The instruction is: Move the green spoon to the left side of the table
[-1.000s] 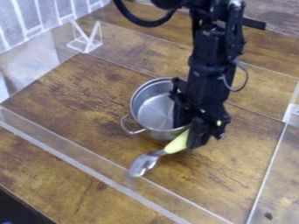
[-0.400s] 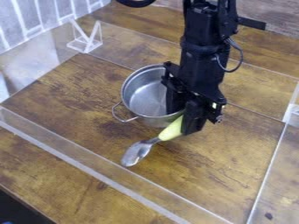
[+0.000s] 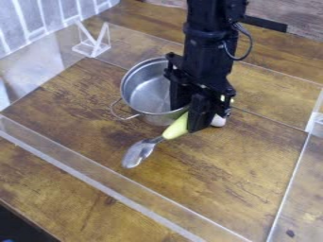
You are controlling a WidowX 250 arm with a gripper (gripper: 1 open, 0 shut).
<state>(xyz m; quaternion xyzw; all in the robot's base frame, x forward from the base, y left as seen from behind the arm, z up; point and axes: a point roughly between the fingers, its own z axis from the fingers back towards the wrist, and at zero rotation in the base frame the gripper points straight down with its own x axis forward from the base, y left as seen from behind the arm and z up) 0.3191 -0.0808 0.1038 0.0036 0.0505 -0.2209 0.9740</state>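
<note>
My gripper (image 3: 194,123) points straight down over the brown wood table (image 3: 76,104) and is shut on the yellow-green handle of the green spoon (image 3: 175,128). The spoon hangs tilted down to the left. Its shiny silver bowl (image 3: 134,154) is low over the wood, and I cannot tell if it touches. The arm's dark body rises toward the top of the picture and hides the upper end of the handle.
A silver metal pot (image 3: 143,95) stands just left of and behind the gripper, close against it. A small white object (image 3: 221,119) peeks out at the gripper's right. Clear acrylic walls (image 3: 70,156) edge the table, and a clear stand (image 3: 89,40) sits at the back left.
The gripper has moved back and left with the spoon, carrying its bowl leftward. The pot has also shifted to the left and back beside the gripper.
</note>
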